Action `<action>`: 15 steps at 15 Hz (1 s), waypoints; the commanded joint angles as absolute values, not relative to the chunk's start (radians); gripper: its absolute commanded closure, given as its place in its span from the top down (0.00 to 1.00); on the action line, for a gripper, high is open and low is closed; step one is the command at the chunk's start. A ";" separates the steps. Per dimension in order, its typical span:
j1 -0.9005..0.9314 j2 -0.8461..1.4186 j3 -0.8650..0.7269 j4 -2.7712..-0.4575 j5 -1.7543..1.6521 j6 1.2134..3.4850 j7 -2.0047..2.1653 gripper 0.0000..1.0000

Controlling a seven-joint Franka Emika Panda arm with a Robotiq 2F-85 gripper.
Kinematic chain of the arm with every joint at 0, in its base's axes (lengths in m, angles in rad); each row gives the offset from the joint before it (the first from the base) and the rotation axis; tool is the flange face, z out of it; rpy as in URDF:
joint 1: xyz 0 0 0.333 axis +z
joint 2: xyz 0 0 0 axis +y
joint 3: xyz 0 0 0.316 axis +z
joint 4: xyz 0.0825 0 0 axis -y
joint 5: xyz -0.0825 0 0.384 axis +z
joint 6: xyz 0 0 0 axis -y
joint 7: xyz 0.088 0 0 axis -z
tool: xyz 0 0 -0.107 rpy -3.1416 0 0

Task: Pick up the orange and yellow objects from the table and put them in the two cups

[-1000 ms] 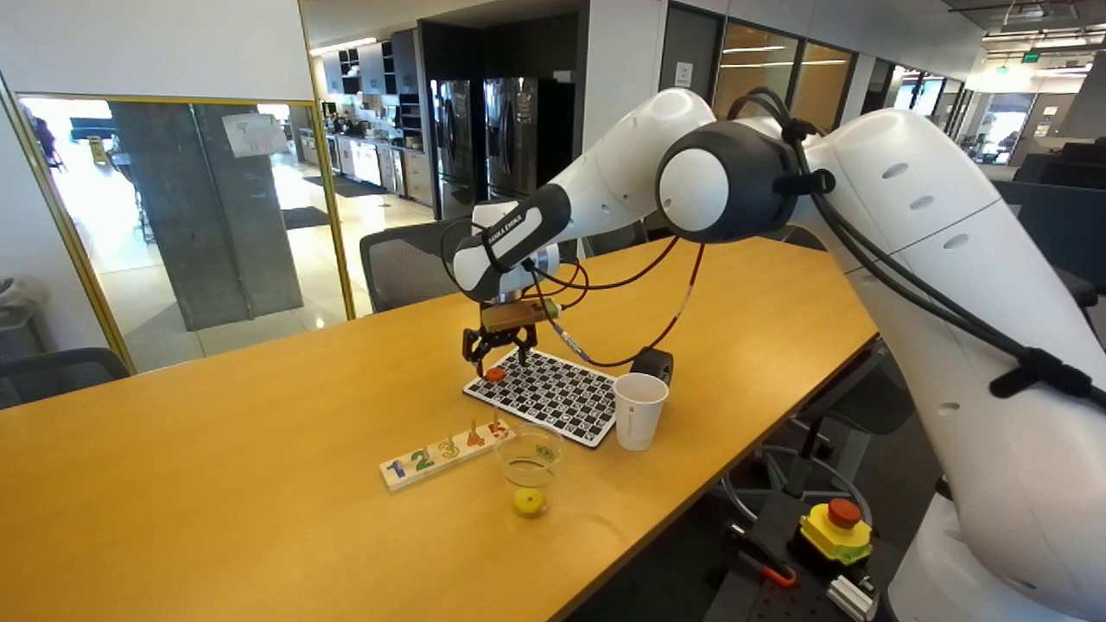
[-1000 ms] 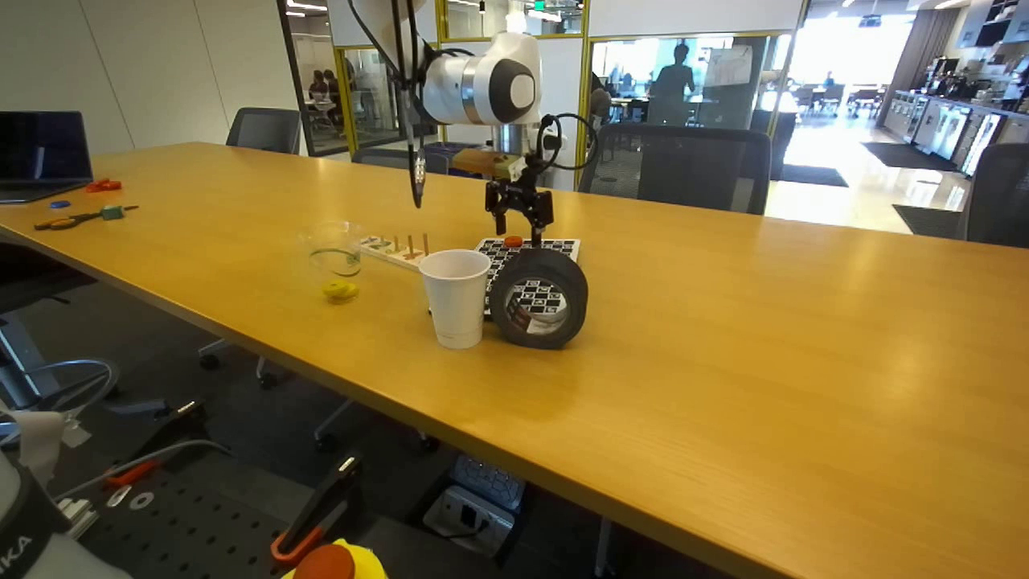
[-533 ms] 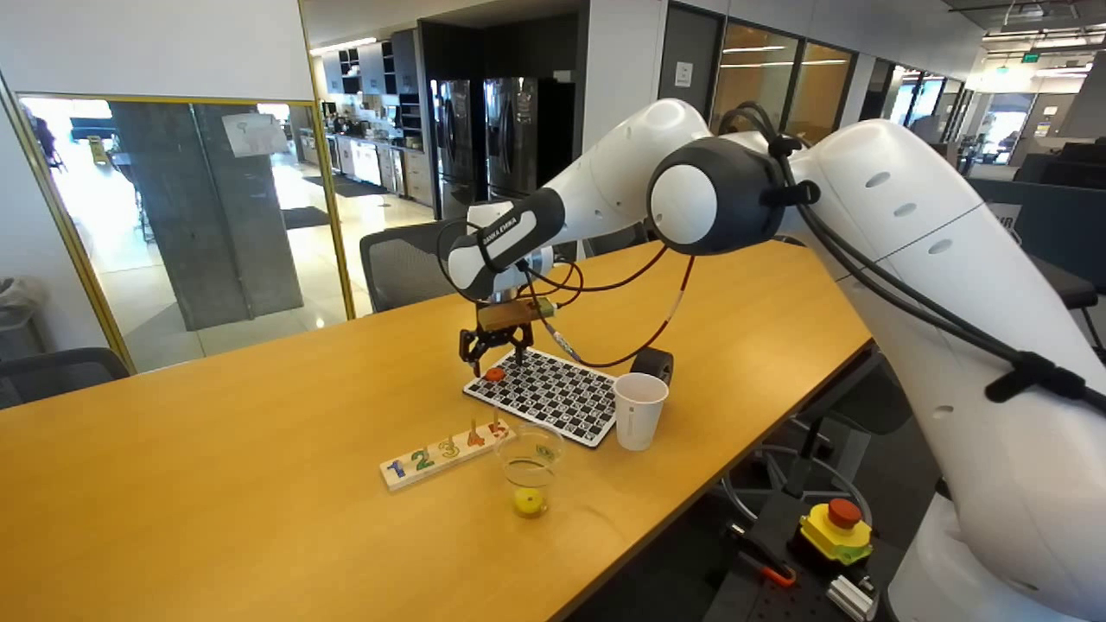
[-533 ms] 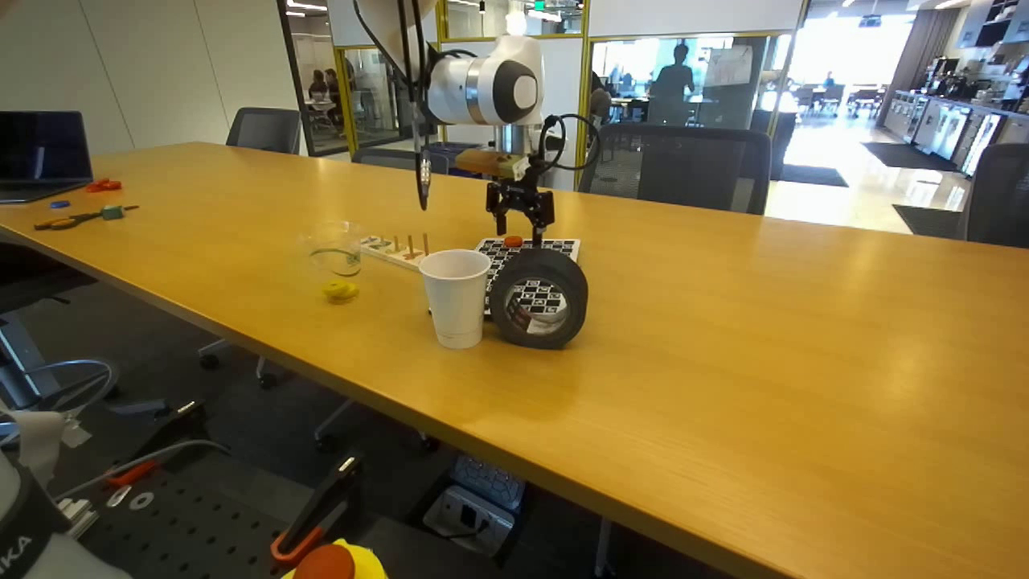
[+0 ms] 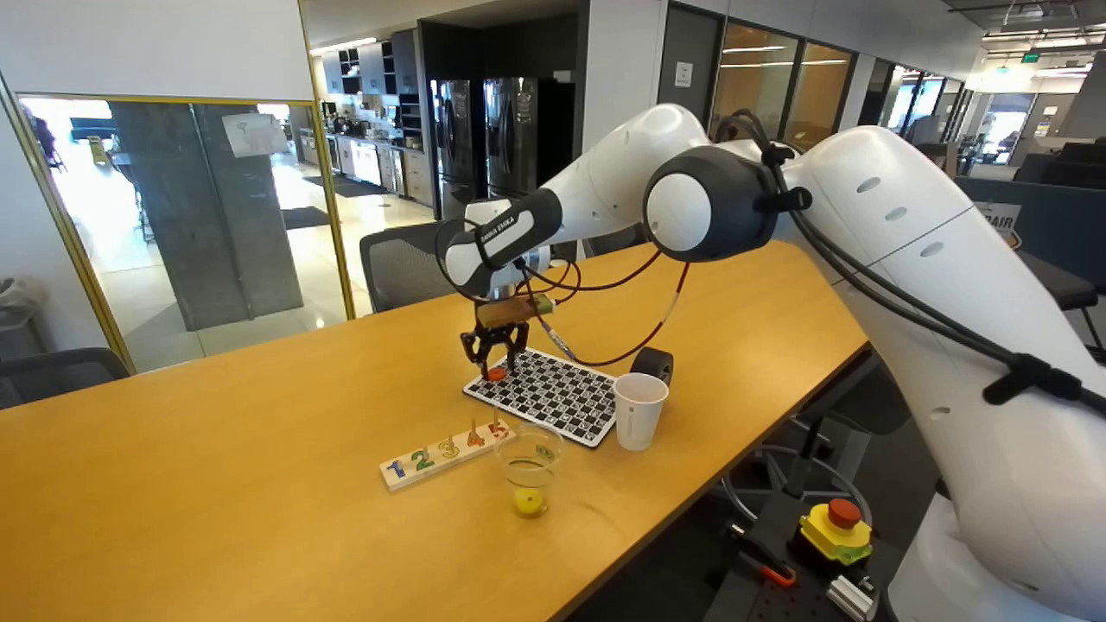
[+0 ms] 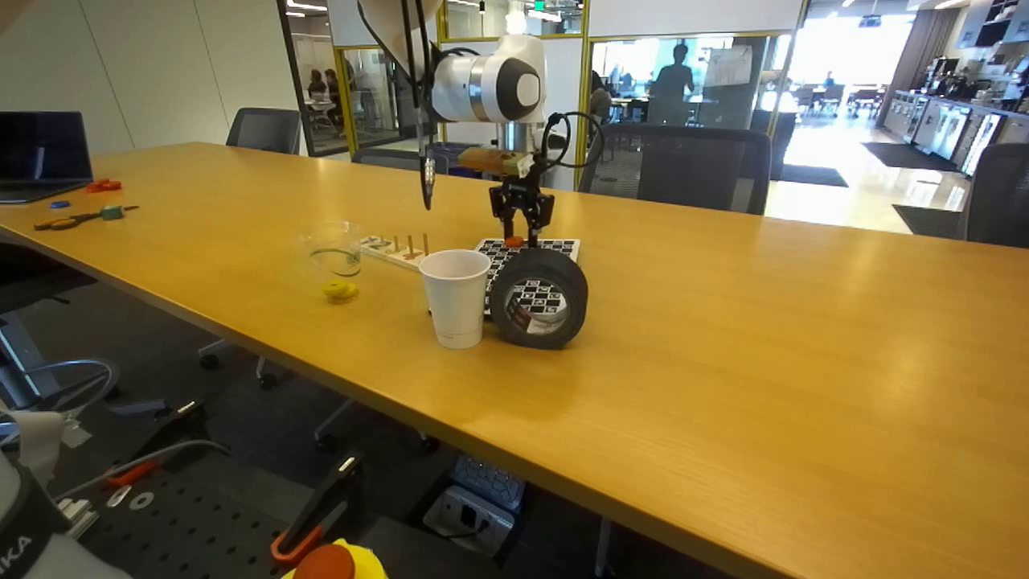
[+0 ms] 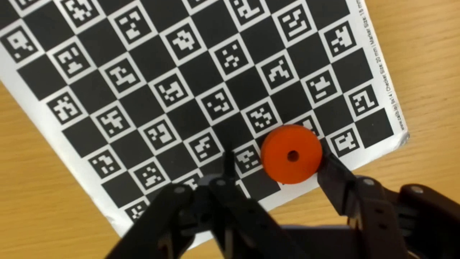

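Orange piece [image 7: 282, 158] straddled by the fingers [image 7: 336, 185], presumably for a side pinch! They stand parted, no grip yet; it sits between, against or just beside one tip, gap at the other. Beneath them, checkered board [image 7: 147, 106]; well apart, white cup [image 5: 638, 423], and clear cup [image 5: 518, 479] apparently holding the yellow piece [image 5: 524, 504].

An office: long table [image 6: 764, 346], mesh chairs [image 6: 679, 169], laptop [image 6: 42, 149], glass partition [image 6: 727, 96]

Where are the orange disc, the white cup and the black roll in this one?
orange disc [image 7: 282, 157]: wrist view, upper face beside its hole
white cup [image 6: 457, 301]: in an exterior view, outer wall
black roll [image 6: 542, 264]: in an exterior view, ring above its opening
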State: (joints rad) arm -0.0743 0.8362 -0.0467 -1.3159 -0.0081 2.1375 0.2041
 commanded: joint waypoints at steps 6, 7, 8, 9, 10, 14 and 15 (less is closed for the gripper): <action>-0.067 0.800 -0.050 -1.326 0.011 2.046 0.178 0.20; -0.066 0.768 -0.054 -1.367 0.009 2.051 0.181 0.20; -0.066 0.741 -0.057 -1.402 0.007 2.060 0.183 0.20; -0.069 0.694 -0.059 -1.462 0.006 2.073 0.177 0.20; -0.068 0.648 -0.067 -1.522 0.005 2.090 0.189 0.20; -0.079 0.488 -0.083 -1.706 0.007 2.107 0.185 0.20; -0.077 0.448 -0.088 -1.752 0.006 2.108 0.197 0.20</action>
State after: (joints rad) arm -0.0812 0.6112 -0.0731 -1.5575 -0.0071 2.0695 0.1897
